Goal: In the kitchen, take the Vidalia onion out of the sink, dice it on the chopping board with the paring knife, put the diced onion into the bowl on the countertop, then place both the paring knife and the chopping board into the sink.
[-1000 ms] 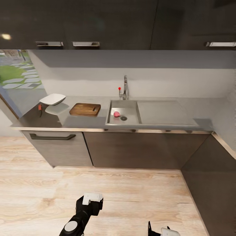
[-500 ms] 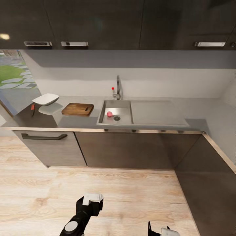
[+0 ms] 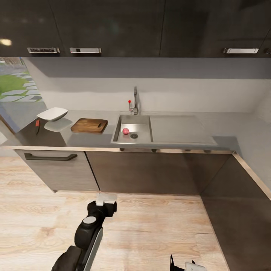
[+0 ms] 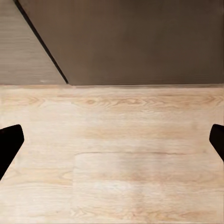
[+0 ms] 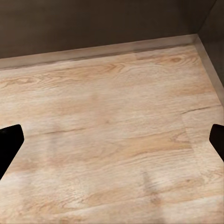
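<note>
The pinkish Vidalia onion (image 3: pixel 125 130) lies in the grey sink (image 3: pixel 143 121), beside the drain. Left of the sink, the brown chopping board (image 3: pixel 89 125) rests flat on the dark countertop (image 3: pixel 94 141). Further left is the white bowl (image 3: pixel 52 113), and the red-handled paring knife (image 3: pixel 37 124) lies at the counter's left end. Both arms are low over the floor, well short of the counter. My left gripper (image 4: pixel 112 140) is open with nothing between its fingers. My right gripper (image 5: pixel 112 144) is open too and holds nothing.
A chrome tap (image 3: pixel 134 101) with a red knob stands behind the sink, with a draining surface (image 3: pixel 180 130) to its right. Dark lower cabinets (image 3: pixel 150 171) run under the counter and turn along the right side. Pale wood floor (image 3: pixel 150 226) lies between me and the cabinets.
The camera first shifted, sliding the whole counter scene leftward. Since half a second ago, my left arm has risen and reached forward toward the cabinets. The right gripper has stayed put.
</note>
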Tool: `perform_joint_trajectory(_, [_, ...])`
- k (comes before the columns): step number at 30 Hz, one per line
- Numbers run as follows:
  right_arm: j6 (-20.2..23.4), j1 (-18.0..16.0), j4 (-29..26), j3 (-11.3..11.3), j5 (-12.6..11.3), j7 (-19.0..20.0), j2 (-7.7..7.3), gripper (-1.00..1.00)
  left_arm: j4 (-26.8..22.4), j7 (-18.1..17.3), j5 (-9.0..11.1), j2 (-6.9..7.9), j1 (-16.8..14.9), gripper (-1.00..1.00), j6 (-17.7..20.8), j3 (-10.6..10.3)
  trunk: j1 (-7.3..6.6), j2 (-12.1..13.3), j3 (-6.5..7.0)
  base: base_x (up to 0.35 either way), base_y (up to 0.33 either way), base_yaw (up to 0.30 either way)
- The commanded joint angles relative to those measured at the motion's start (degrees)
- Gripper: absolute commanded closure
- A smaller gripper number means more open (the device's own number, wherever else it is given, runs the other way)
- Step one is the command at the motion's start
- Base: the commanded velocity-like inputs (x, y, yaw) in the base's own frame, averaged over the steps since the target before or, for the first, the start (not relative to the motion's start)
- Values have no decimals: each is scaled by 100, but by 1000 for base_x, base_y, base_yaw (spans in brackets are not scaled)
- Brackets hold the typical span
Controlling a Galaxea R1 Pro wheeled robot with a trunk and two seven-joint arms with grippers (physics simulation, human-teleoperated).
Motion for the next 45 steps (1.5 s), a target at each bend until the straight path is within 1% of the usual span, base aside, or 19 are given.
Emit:
perform_joint_trajectory(1, [-10,-4,4,50,-25,-34,1,-100,-6,40,7,-1,-210,-100,78,-7,2,-10,-10,0,0,0])
perform_joint_trajectory(4, [-7,-4,5,50,-25,-32,1,-100,-7,56,20,-3,-637,-100,247,-7,2,-10,-10,0,0,0])
perform_joint_trajectory(5, [-6,-4,5,50,-25,-29,1,-100,-6,59,36,-3,-900,-100,443,-7,2,-10,-10,0,0,0])
perform_joint_trajectory(7, [-4,-4,5,50,-25,-28,1,-100,2,56,54,-4,-1219,-100,718,-7,2,-10,-10,0,0,0])
perform_joint_trajectory(9, [-3,-4,5,50,-25,-26,1,-100,39,54,109,-4,-1911,-100,1274,-7,2,-10,-10,0,0,0])
perform_joint_trajectory(10, [0,-4,5,50,-25,-25,1,-100,145,59,215,-12,-2580,-100,1506,-4,2,-10,-10,0,0,0])
perform_joint_trajectory(11, [1,-4,5,50,-25,-25,1,-100,176,60,245,-15,-2719,-100,1538,-3,2,-10,-10,0,0,0])
perform_joint_trajectory(12, [2,-4,5,50,-25,-25,1,-100,257,63,306,-23,-2989,-100,1583,-1,2,-10,-10,0,0,0])
perform_joint_trajectory(13, [2,-4,5,50,-25,-25,1,-100,314,65,337,-26,-3123,-100,1600,-1,2,-10,-10,0,0,0])
perform_joint_trajectory(14, [3,-4,5,50,-25,-25,1,-100,460,68,389,-31,-3385,-100,1623,0,2,-10,-10,0,0,0])
perform_joint_trajectory(17, [4,-4,8,55,-25,-25,1,-100,786,67,460,-36,-3786,-100,1648,1,2,-10,-10,0,0,0])
perform_joint_trajectory(20, [4,-4,8,58,-25,-25,1,-100,1128,62,516,-34,-3992,-100,1659,1,2,-10,-10,0,0,0])
perform_joint_trajectory(21, [4,-4,11,59,-29,-25,1,-100,1402,12,557,-10,-4059,-100,1663,17,2,-10,-10,0,0,0])
perform_joint_trajectory(22, [4,-4,12,59,-30,-25,3,-100,1419,-16,573,-2,-4066,-100,1663,17,2,-10,-10,0,0,0])
perform_joint_trajectory(24, [4,-4,14,59,-29,-25,6,-100,1355,-137,607,30,-4078,-100,1664,12,2,-10,-10,0,0,0])
perform_joint_trajectory(26, [4,-4,19,59,-28,-25,7,-100,1076,-293,629,82,-4090,-100,1664,-25,2,-10,-10,0,0,0])
perform_joint_trajectory(30, [1,-4,22,59,-28,-28,5,-100,764,-391,641,113,-4095,-100,1665,-136,2,-10,-10,0,0,0])
perform_joint_trajectory(40, [3,-4,29,52,-34,-34,2,-100,759,-410,643,119,-4101,-100,1665,-191,2,-10,-10,0,0,0])
perform_joint_trajectory(45, [10,-4,31,51,-38,-40,1,-100,765,-409,643,119,-4101,-100,1657,-192,2,-10,-10,175,-16,0])
